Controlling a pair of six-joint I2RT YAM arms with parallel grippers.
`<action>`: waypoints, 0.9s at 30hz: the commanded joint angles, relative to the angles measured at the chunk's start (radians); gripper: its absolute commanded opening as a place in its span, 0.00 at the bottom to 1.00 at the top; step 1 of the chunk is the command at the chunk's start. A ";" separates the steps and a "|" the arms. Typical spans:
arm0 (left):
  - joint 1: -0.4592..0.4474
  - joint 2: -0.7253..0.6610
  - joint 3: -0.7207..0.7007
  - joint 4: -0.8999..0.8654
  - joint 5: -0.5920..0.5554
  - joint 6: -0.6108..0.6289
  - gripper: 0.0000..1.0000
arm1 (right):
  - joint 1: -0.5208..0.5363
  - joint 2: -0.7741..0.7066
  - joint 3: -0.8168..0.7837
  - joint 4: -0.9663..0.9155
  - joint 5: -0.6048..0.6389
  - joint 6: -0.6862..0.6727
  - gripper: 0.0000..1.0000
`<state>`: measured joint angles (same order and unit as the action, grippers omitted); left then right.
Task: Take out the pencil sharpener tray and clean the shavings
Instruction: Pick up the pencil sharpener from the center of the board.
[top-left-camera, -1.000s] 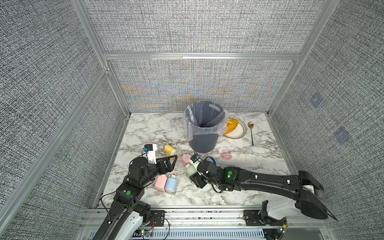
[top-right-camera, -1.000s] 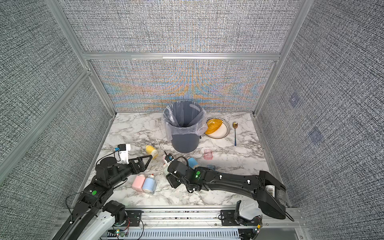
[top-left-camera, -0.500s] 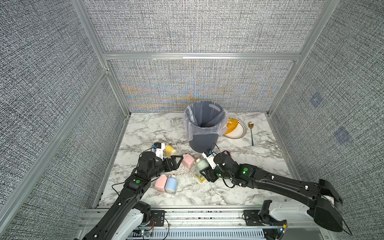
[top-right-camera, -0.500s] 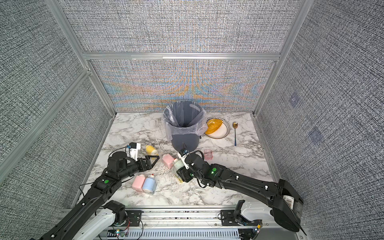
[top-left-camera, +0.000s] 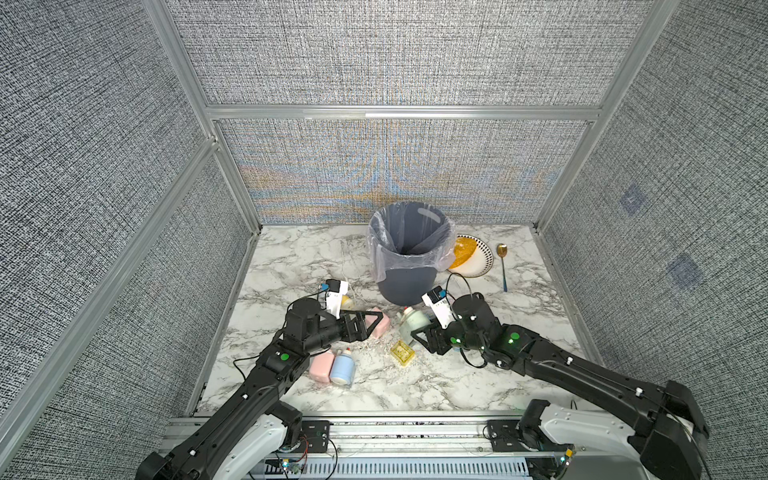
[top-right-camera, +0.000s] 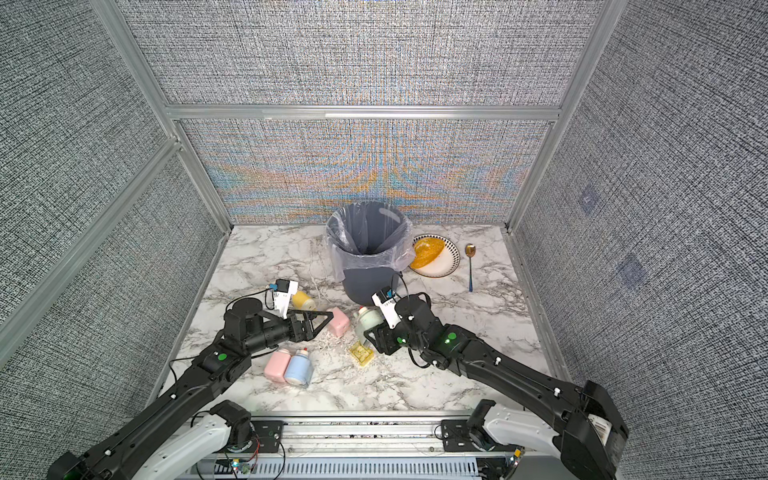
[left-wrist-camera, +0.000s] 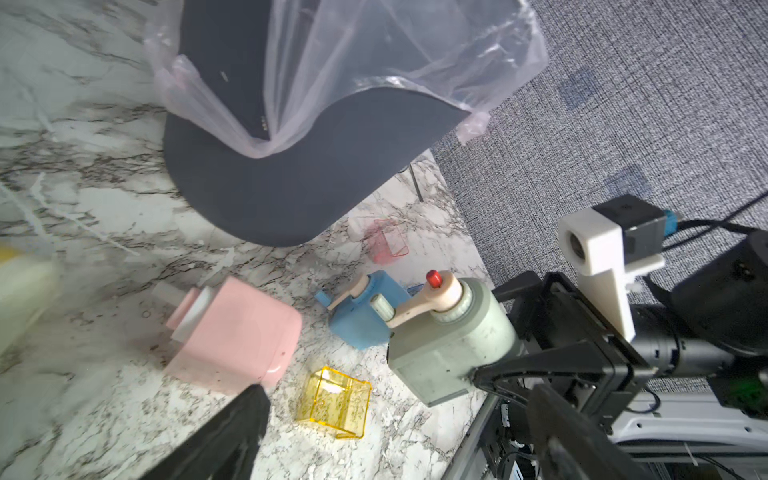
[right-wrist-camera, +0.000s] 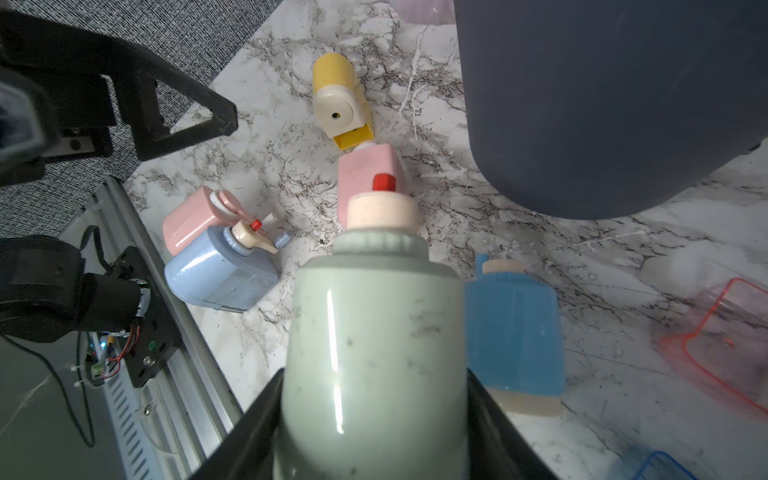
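Nearest the front edge, a pink sharpener (top-left-camera: 321, 366) and a pale blue sharpener (top-left-camera: 343, 368) lie side by side. Just beyond, the yellow tray (top-left-camera: 402, 353) sits out on the marble table (top-left-camera: 457, 374), with shavings (top-left-camera: 376, 343) scattered around it. The right gripper (right-wrist-camera: 374, 419) pinches a green sharpener (top-left-camera: 414, 323) just beside the tray. The left gripper (top-left-camera: 365, 323) hovers with jaws spread beside a second pink sharpener (top-left-camera: 381, 326). Farther back stand the lined bin (top-left-camera: 405, 286), a plate (top-left-camera: 478, 262) and a spoon (top-left-camera: 503, 270).

glossy plastic green sharpener (right-wrist-camera: 374, 332) — smooth marble-look tabletop (top-left-camera: 457, 374) (thin clear film liner (left-wrist-camera: 436, 54))
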<state>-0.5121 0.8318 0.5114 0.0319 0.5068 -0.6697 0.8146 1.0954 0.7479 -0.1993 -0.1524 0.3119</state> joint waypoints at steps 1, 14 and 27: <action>-0.027 0.006 0.019 0.058 0.008 0.036 1.00 | -0.032 -0.033 -0.007 0.010 -0.078 -0.006 0.41; -0.057 0.139 0.011 0.379 0.233 0.018 1.00 | -0.145 -0.146 0.024 -0.014 -0.322 0.001 0.41; -0.090 0.217 0.027 0.560 0.429 -0.016 1.00 | -0.155 -0.116 0.155 -0.137 -0.492 -0.056 0.41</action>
<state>-0.5934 1.0386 0.5327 0.5026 0.8631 -0.6781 0.6598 0.9733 0.8787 -0.3046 -0.5850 0.2905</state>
